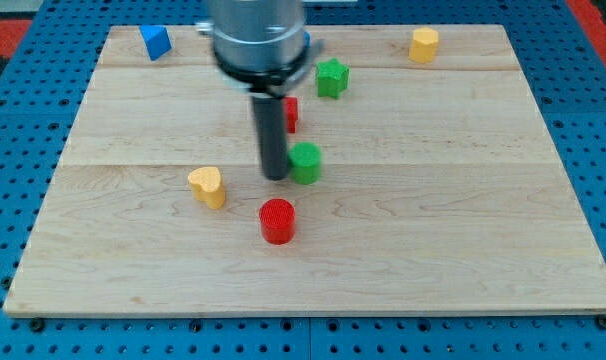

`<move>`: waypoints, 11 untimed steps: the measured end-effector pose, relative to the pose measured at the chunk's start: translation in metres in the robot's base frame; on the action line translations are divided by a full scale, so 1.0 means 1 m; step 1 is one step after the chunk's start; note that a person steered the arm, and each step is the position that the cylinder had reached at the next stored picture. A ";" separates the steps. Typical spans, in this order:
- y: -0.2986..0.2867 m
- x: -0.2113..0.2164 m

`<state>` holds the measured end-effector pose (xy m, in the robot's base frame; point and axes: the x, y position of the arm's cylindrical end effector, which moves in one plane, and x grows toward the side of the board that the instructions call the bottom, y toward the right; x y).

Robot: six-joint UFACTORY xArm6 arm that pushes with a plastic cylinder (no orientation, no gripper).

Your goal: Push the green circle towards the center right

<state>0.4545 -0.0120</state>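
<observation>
Wooden board: my tip touches the green circle from the view's left; no fingers in view.

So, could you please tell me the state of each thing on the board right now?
my tip: down, against green circle's left side
green circle: upright, mid-board
red cylinder: upright, alone
yellow heart: upright, alone
green star: untouched
red block: partly hidden
</observation>
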 end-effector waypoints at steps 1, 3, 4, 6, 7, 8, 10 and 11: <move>0.047 -0.002; 0.073 0.019; 0.135 0.004; 0.139 0.021; 0.159 0.033; 0.150 0.016; 0.043 -0.026; 0.103 -0.041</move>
<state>0.4138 0.0906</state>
